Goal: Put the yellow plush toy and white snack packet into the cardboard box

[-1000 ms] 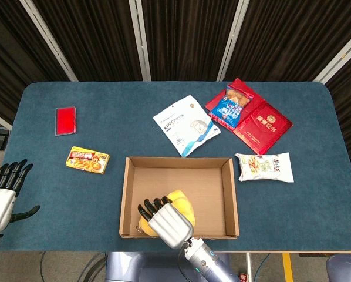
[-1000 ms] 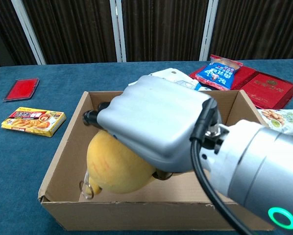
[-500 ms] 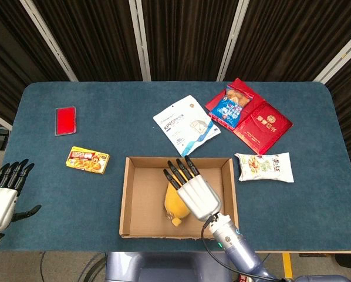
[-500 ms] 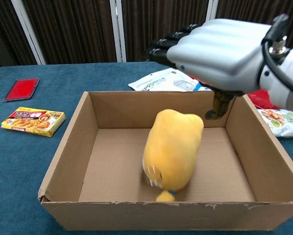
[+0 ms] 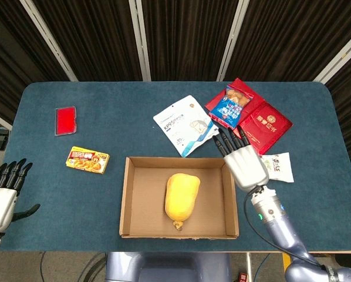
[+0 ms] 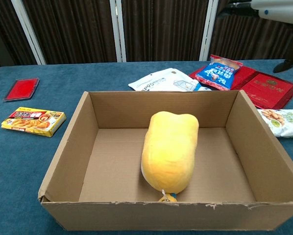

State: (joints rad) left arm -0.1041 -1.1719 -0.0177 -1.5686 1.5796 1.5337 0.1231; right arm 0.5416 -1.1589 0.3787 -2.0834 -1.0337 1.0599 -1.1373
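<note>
The yellow plush toy (image 5: 182, 197) lies lengthwise on the floor of the cardboard box (image 5: 127, 200), roughly at its centre, touching none of the walls. The box stands open-topped at the near middle of the blue table (image 5: 122, 129). The right hand (image 5: 243, 163) is above the far right corner of the box, fingers extended and apart, holding nothing; its back faces the head camera and it partly covers the white snack packet (image 5: 278, 167), which lies flat on the table just right of the box, outside it. In the chest view only the underside of this hand appears at the top right edge. The left hand (image 5: 2, 197) is at the near left edge of the table, well apart from the box, fingers straight and spread, empty. Beyond the box lies a white mask packet (image 5: 184, 124); to its right a blue snack bag (image 5: 233, 104) rests on red envelopes (image 5: 263, 124). A yellow carton (image 5: 88, 160) lies left of the box, and a red case (image 5: 65, 120) lies farther left.
</note>
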